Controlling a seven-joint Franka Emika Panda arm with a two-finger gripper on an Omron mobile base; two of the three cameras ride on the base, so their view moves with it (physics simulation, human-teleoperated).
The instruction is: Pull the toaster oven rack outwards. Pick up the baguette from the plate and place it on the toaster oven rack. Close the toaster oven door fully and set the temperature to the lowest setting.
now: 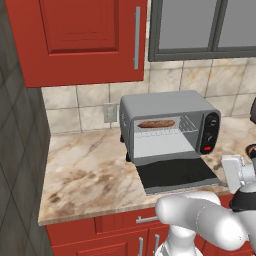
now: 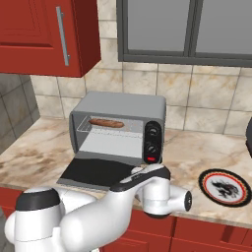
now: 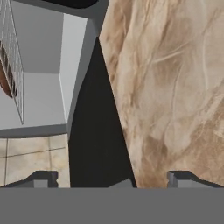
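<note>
So the baguette already sits on the toaster oven rack, and the claw hangs wide and empty near the dropped toaster oven door, probably lining up to shut it.

Both base views share the toaster oven (hand view nearer).

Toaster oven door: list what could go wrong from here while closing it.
1. The toaster oven door lies fully down, flat over the counter edge; the open claw beside it may slip off its thin edge while lifting.
2. The baguette sits on the rack; a hard slam could roll it.
3. The knobs sit close to the door, so the claw could bump them.
</note>
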